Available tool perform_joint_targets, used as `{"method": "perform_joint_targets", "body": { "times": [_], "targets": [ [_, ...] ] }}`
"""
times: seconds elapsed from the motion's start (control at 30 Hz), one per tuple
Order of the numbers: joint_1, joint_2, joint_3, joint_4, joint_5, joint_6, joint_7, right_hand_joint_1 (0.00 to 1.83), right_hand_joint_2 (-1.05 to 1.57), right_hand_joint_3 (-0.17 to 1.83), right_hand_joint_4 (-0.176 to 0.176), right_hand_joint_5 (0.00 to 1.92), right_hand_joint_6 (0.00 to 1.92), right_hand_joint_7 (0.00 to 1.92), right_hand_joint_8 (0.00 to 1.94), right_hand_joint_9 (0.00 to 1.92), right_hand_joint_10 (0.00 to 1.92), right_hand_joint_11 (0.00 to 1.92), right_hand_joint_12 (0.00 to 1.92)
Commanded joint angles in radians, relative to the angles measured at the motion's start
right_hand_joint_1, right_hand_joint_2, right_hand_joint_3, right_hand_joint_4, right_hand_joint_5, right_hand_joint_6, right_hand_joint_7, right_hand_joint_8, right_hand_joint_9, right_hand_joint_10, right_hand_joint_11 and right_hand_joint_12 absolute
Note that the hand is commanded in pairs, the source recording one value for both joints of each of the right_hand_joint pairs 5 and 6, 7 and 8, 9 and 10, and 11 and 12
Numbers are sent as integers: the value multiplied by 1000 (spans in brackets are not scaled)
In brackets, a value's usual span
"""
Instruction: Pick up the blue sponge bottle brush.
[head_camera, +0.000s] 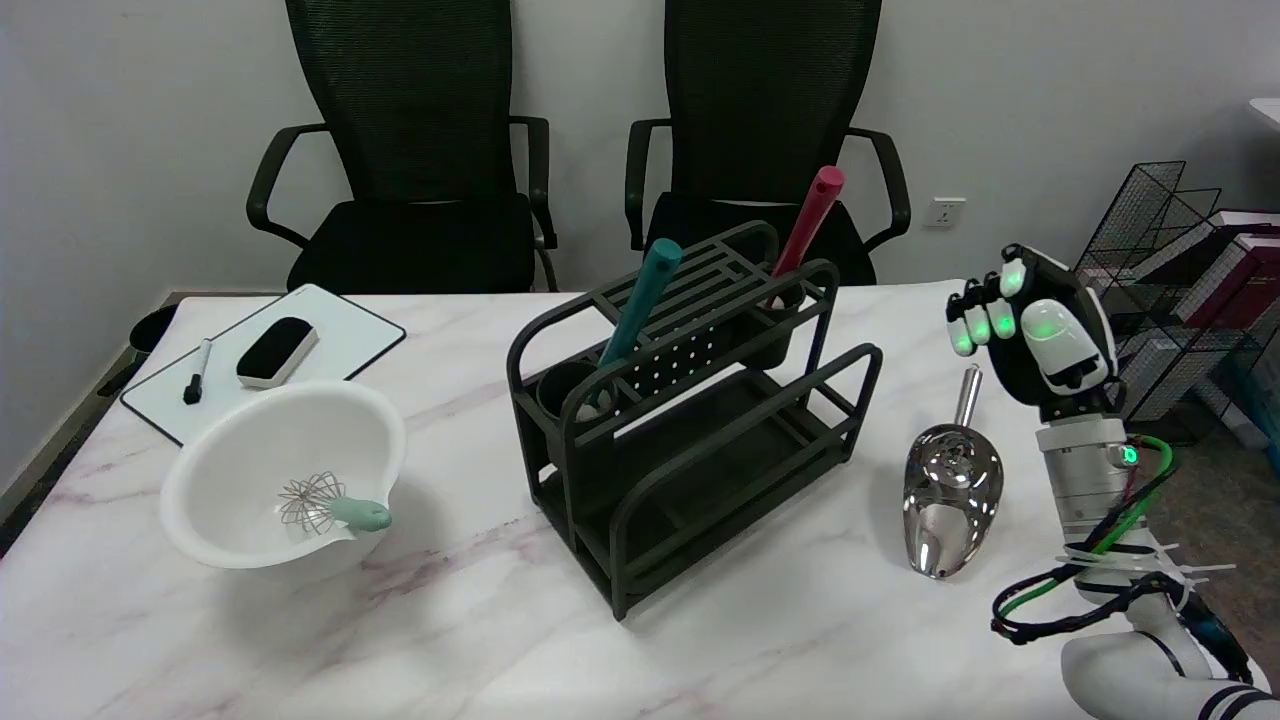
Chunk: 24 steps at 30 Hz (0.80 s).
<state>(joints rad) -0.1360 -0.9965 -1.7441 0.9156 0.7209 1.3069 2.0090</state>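
The right hand (1030, 325) is held raised right of the rack (690, 420), fingers loosely curled, nothing gripped. The blue sponge bottle brush (635, 315) is seen leaning in the rack's left cup. The red-handled brush (808, 228) could be mistaken for it, or the rack tipped by a sideways pull.

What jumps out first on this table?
A black rack stands mid-table, with a blue brush and a red handle sticking up from its cups. At right, the robot's hand hovers above a shiny scoop. At left sits a white bowl holding a whisk.
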Motion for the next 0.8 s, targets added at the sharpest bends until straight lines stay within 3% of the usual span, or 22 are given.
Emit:
{"method": "perform_joint_targets", "body": {
  "times": [0.03,0.1,0.33,0.7,0.8],
  "targets": [
    [6,1,-48,212,-105,-50,-10,1007,134,813,0,1214,1214,1590,1590,1502,1502,1543,1543],
    [6,1,-49,238,-126,-64,-10,1017,85,835,0,1079,1079,1446,1446,1361,1361,1443,1443],
    [6,1,-54,320,-175,-82,-10,1034,-12,910,0,745,745,971,971,851,851,830,830],
    [4,1,-61,473,-189,-129,-10,1024,33,896,0,710,710,945,945,850,850,811,811],
    [4,1,-62,494,-215,-170,-10,1017,80,848,0,716,716,1035,1035,948,948,843,843]
  ]
}}
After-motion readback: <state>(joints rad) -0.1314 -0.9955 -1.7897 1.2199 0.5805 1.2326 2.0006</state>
